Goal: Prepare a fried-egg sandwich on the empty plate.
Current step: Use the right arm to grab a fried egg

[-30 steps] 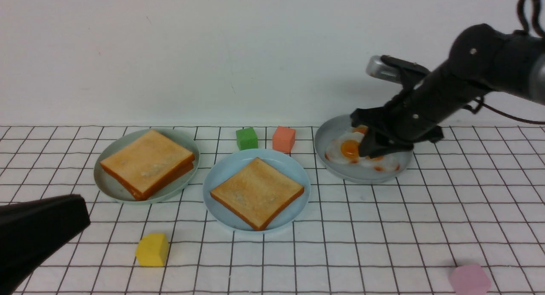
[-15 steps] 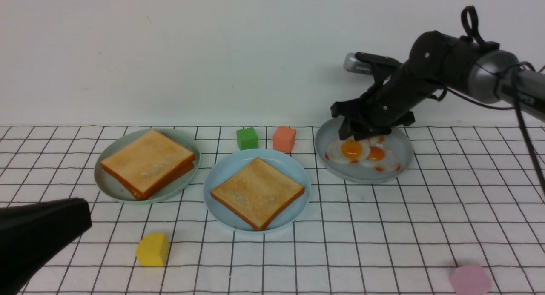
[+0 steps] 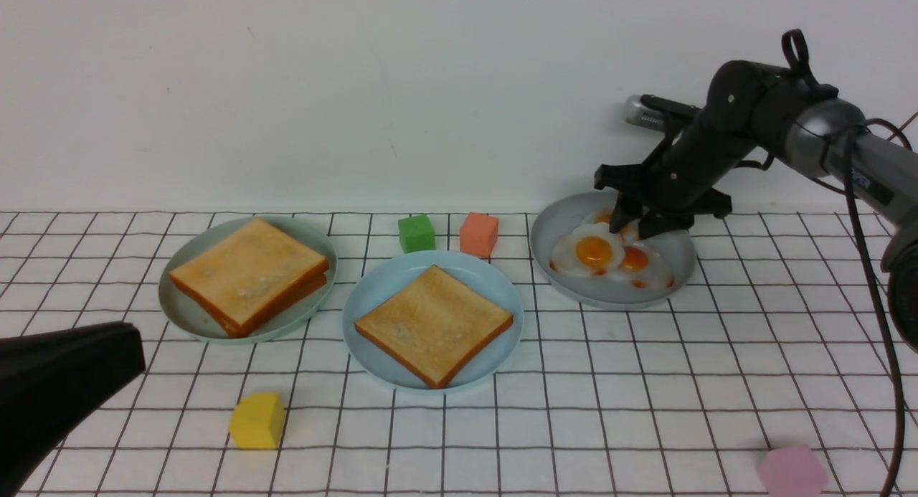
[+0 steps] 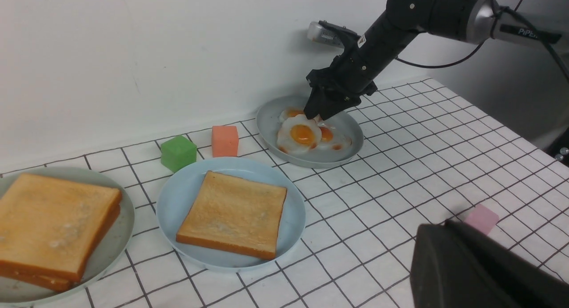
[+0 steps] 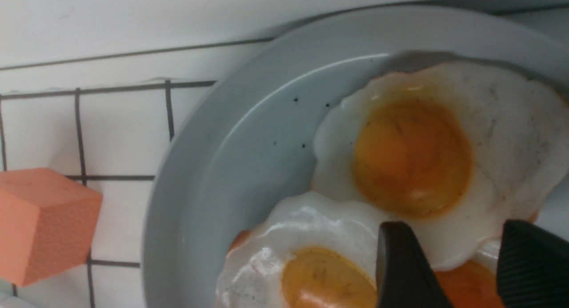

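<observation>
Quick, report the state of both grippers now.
Left gripper: closed, nothing seen in it.
Right gripper: open above the fried eggs on the grey plate, holding nothing.

The bench (image 3: 645, 382) is white with a thin black grid. The sky-blue plate (image 3: 376, 289) carries golden-brown toast (image 3: 433, 325) with a darker crust. The fried eggs (image 3: 594, 253) are white, orange-yolked, on a grey plate (image 3: 552, 228).

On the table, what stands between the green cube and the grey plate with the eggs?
One salmon-orange cube stands between the green cube and the grey plate; the front view shows it plainly.
</observation>
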Tool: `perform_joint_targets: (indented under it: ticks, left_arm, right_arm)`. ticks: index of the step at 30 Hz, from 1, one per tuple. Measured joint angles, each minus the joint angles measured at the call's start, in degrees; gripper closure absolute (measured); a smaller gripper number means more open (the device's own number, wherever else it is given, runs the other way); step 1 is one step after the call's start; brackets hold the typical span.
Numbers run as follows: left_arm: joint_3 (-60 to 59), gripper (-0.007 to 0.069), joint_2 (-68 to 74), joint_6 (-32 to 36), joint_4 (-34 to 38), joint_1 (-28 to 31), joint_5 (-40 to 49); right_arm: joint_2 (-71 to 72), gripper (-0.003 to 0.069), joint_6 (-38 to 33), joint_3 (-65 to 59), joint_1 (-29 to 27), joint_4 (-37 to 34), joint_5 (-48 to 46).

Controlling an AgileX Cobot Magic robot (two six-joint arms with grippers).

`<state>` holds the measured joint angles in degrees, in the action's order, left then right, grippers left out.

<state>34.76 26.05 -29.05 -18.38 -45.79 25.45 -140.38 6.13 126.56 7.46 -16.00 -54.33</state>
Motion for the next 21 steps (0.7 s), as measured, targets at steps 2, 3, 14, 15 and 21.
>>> perform_joint_targets:
  ticks: [2,3,14,15,21]
  left_arm:
    - [0.0,0.0634,0.0,0.0,0.0,0.0,0.0]
    - [0.0,0.0634,0.0,0.0,0.0,0.0,0.0]
    - [0.0,0.0634,0.0,-0.1,0.0,0.0,0.0]
    - [0.0,0.0634,0.0,-0.1,0.0,0.0,0.0]
    - [0.0,0.0634,0.0,-0.1,0.0,0.0,0.0]
  right_arm:
    - [-0.1,0.0319,0.0,0.0,0.0,-0.2,0.5]
    - [-0.1,0.031,0.0,0.0,0.0,-0.5,1.1]
    - [-0.1,0.0277,-0.4,0.1,0.0,-5.3,0.5]
    - [-0.1,0.0277,-0.4,0.1,0.0,-5.3,0.6]
    - [-1.1,0.0277,-0.5,0.2,0.0,-5.3,2.5]
